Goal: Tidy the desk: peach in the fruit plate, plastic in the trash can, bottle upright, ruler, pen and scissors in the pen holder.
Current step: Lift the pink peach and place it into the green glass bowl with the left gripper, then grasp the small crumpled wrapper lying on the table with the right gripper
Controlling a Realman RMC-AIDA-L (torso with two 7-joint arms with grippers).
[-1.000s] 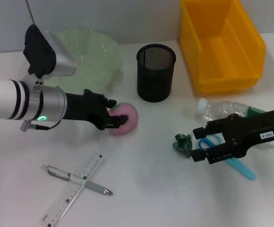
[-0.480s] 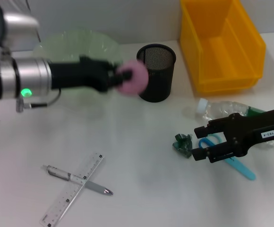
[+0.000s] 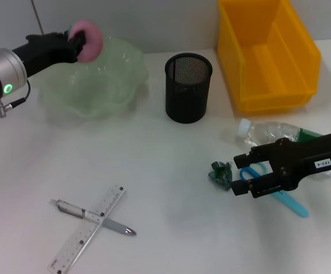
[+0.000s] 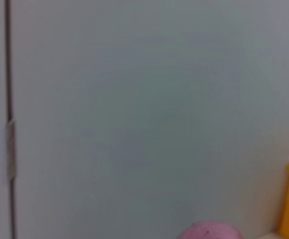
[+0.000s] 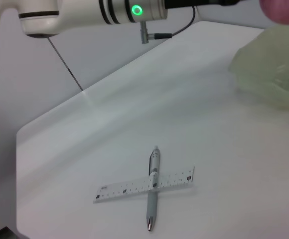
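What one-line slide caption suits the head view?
Left gripper holds the peach over the fruit plate.

Pink peach (image 3: 88,40) against pale translucent green fruit plate (image 3: 91,91), upper left of the frame. Black mesh pen holder (image 3: 188,88) at centre top; bright yellow bin (image 3: 268,54) upper right. Clear ruler (image 3: 88,228) with dark graduations crossed a silver-grey pen (image 3: 94,217), lower left. Blue-handled scissors (image 3: 288,201) and dark green plastic (image 3: 220,173) were at right. White worktop (image 3: 165,171); black left hand (image 3: 77,41).
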